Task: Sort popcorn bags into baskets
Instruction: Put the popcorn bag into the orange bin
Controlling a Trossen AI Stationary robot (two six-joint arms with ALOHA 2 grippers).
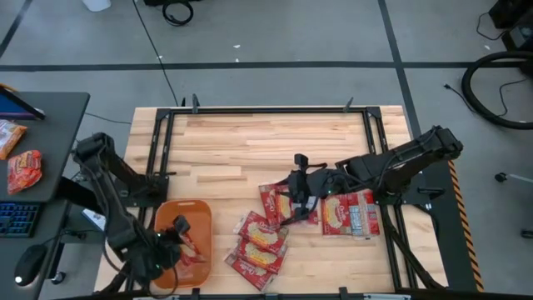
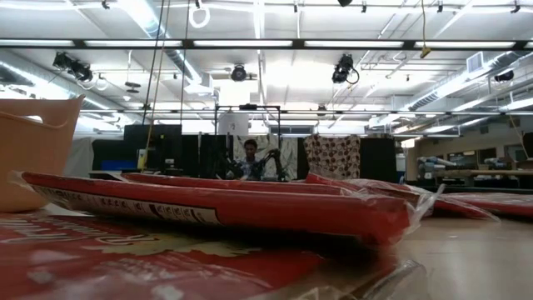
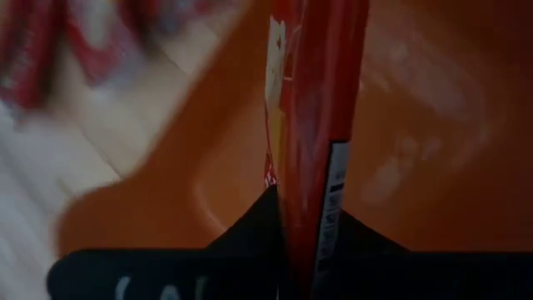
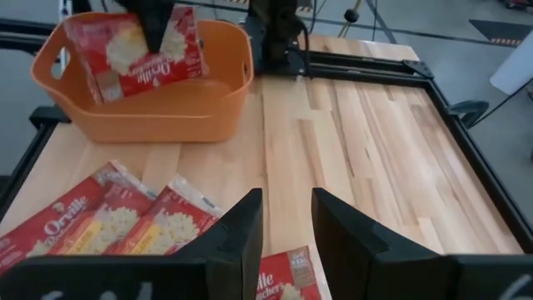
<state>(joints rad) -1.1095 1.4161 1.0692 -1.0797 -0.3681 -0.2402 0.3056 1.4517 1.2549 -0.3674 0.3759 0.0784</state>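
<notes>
The orange basket (image 1: 198,212) stands at the table's near left; it also shows in the right wrist view (image 4: 166,112) and the low view (image 2: 33,150). My left gripper (image 1: 179,239) is over the basket, shut on one red popcorn bag (image 4: 137,50). Several more popcorn bags lie flat on the wood: a pile near the front edge (image 1: 260,246), one group in the middle (image 1: 279,204) and one farther right (image 1: 350,212). My right gripper (image 4: 283,237) is part open and empty, well above the middle group, over a bag (image 4: 287,283). My left gripper pinches the popcorn bag at its upper edge (image 4: 156,37) between its two fingers, coming from above. In the left wrist view the bag shows edge-on between the fingers (image 3: 321,242). The bag hangs below the fingers, slightly tilted, its lower part inside the basket's rim.
Black frame rails (image 1: 266,110) run round the table. Bare wood (image 1: 266,142) fills the far half. A grey desk (image 1: 58,125) stands left of the table with orange-red snack packets (image 1: 23,171) on it.
</notes>
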